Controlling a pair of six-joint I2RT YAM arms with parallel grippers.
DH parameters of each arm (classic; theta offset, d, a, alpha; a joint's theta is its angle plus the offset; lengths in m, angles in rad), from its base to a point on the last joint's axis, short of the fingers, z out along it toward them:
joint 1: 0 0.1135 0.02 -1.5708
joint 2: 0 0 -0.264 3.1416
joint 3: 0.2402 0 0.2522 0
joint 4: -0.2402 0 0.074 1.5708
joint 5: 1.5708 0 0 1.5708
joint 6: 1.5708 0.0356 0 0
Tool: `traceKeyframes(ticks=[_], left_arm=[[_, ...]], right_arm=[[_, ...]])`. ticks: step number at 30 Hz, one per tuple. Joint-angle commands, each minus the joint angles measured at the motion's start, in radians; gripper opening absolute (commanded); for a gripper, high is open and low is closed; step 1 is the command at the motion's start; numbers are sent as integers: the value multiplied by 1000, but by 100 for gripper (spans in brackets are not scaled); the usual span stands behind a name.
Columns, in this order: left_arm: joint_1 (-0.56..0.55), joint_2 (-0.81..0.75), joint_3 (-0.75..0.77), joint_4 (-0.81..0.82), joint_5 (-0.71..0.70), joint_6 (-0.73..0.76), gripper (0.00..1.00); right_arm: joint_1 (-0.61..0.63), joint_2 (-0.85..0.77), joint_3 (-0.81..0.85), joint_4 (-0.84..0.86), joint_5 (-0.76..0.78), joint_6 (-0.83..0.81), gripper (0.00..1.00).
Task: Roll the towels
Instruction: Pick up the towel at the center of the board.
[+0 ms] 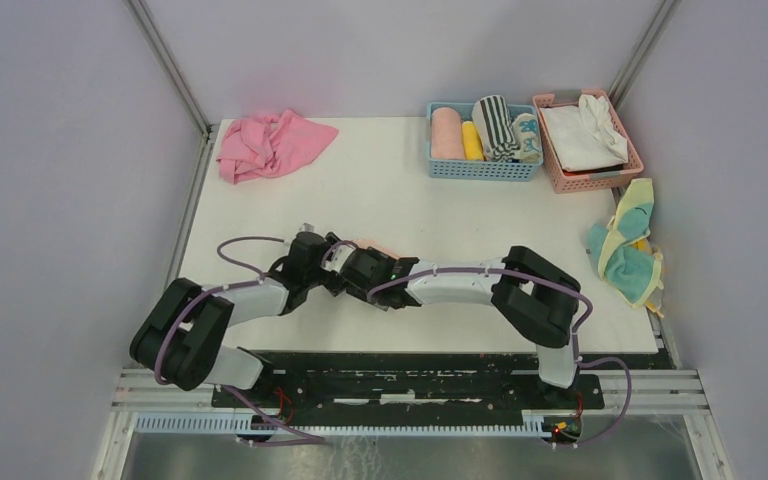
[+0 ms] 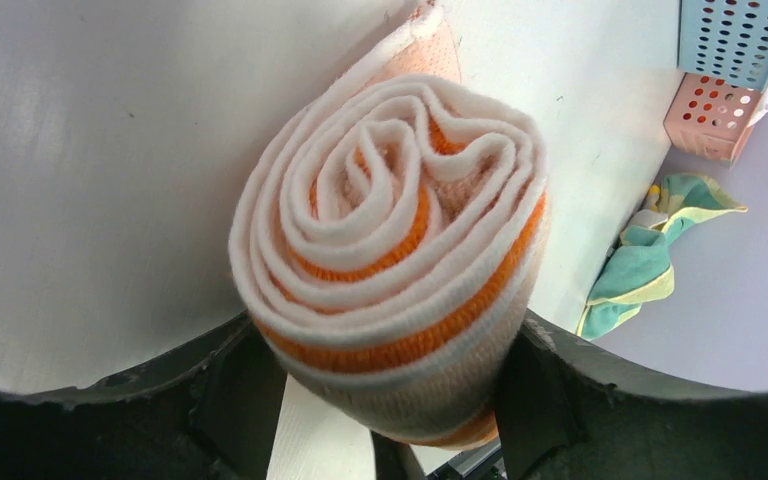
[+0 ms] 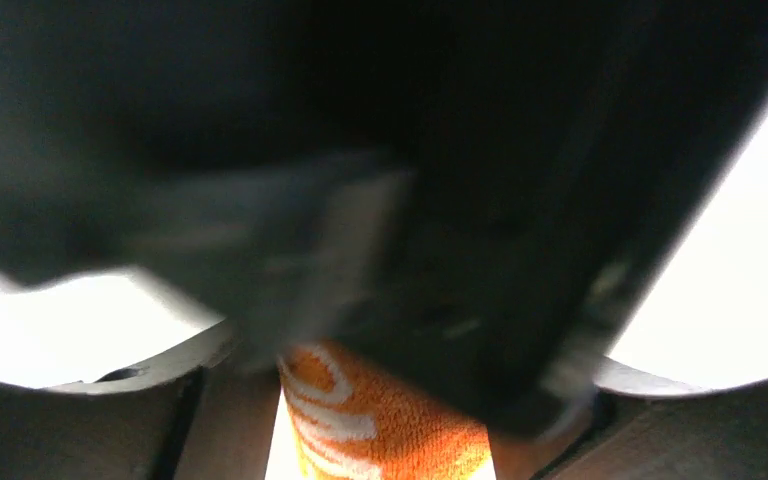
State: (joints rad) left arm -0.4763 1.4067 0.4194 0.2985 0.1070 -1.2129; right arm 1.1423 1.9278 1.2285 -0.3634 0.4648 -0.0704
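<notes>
Sadly, white letters [image 3: 332, 422] on the orange towel [image 3: 400, 440] are too blurry; the left gripper [image 2: 390, 385] is opening around its roll, and the right gripper [image 3: 385, 425] I cannot tell.

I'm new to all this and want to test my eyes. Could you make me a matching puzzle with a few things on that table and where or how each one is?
Things:
1. pink towel
2. orange towel
3. teal and yellow towel
4. blue basket

Place or state:
A. holds rolled towels
B. crumpled, far left corner
C. rolled into a spiral
D. bunched at the right edge

Pairs: 1-B, 2-C, 3-D, 4-A
</notes>
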Motion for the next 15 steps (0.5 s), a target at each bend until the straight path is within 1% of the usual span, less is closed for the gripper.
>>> traceKeyframes(ticks=[1,5,8,12,15], left_arm=[[44,-21,4,-151,0,86,76],[102,-59,41,-213,23,132,82],[148,-111,71,-292,3,173,83],[194,-181,120,-417,-53,239,84],[215,-230,140,-478,-93,269,85]], right_arm=[[-95,49,-40,-79,-278,73,66],[-142,31,-43,-103,-378,101,54],[-172,1,-47,-112,-423,126,42],[-194,-29,-20,-157,-407,162,26],[-196,-33,11,-195,-373,188,19]])
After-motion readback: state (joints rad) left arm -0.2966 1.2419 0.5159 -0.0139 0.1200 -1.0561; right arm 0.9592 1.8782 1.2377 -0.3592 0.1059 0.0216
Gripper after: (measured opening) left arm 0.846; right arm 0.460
